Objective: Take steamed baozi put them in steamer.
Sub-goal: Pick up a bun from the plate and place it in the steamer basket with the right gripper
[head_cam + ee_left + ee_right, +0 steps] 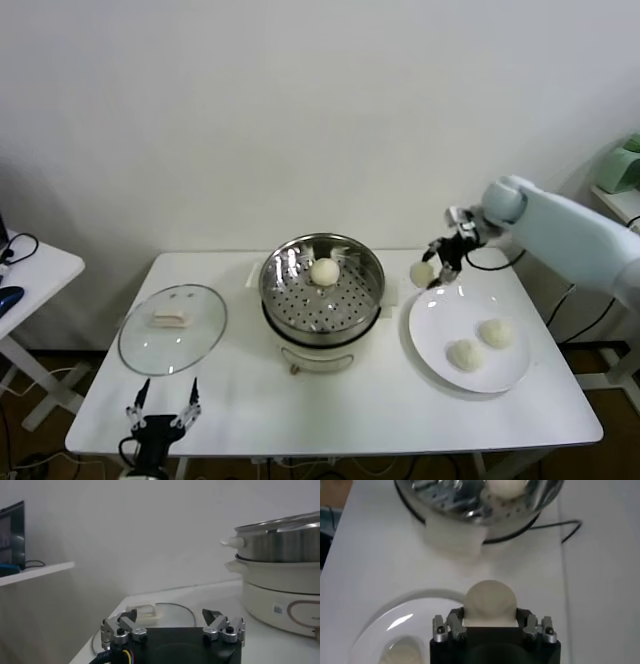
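The steamer [322,285] is a shiny steel pot with a hole-dotted tray on a white base at the table's middle. One cream-white baozi [324,271] lies inside it at the back; it also shows in the right wrist view [506,485]. My right gripper [430,270] is shut on a baozi [422,272] and holds it in the air between the steamer and the white plate [432,340]; in the right wrist view this baozi [490,602] sits between the jaws. Two baozi [496,333] [465,354] lie on the plate. My left gripper [162,400] is open and empty at the table's front left.
A flat round glass lid [172,328] with a white knob lies on the table left of the steamer, and shows in the left wrist view [172,616]. A small side table [30,275] stands at the far left. A dark cable [560,526] runs behind the steamer.
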